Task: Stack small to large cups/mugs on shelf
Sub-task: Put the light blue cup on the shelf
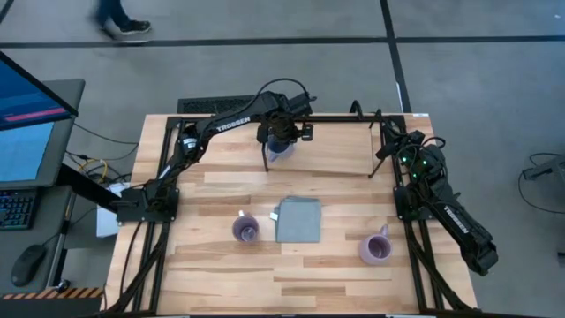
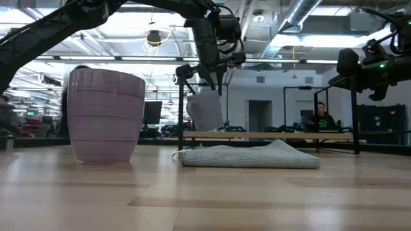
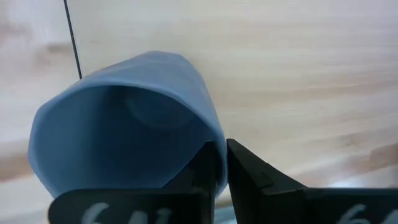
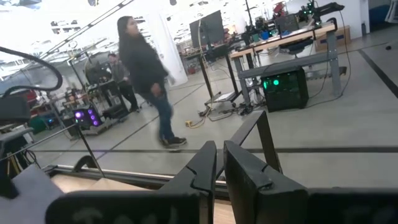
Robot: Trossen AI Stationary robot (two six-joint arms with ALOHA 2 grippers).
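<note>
The blue mug [image 3: 124, 118] hangs tilted over the left part of the shelf [image 1: 344, 150], a light board in a black rod frame along the table's far edge. My left gripper [image 1: 281, 141] is shut on it from above. Whether the mug's bottom touches the board I cannot tell. Two light purple mugs stand upright on the tabletop, one near the middle [image 1: 245, 230] and one toward the right [image 1: 375, 249]. My right gripper [image 4: 219, 152] waits at the table's right edge beside the shelf's end, slightly open and empty. My left gripper pinches the blue mug's wall at the rim [image 3: 219, 140], one finger [image 3: 202, 171] inside the mug and the other [image 3: 252, 177] outside. The fingers come steeply from above. The mug hangs tilted below them [image 2: 205, 110], its mouth turned up toward the gripper.
A flat grey-blue square [image 1: 298, 219] lies between the two purple mugs. The shelf's black rods [image 1: 381, 141] stand up at its ends. A person [image 4: 146, 68] walks on the floor beyond the table's far edge. A monitor [image 1: 26, 124] stands left of the table.
</note>
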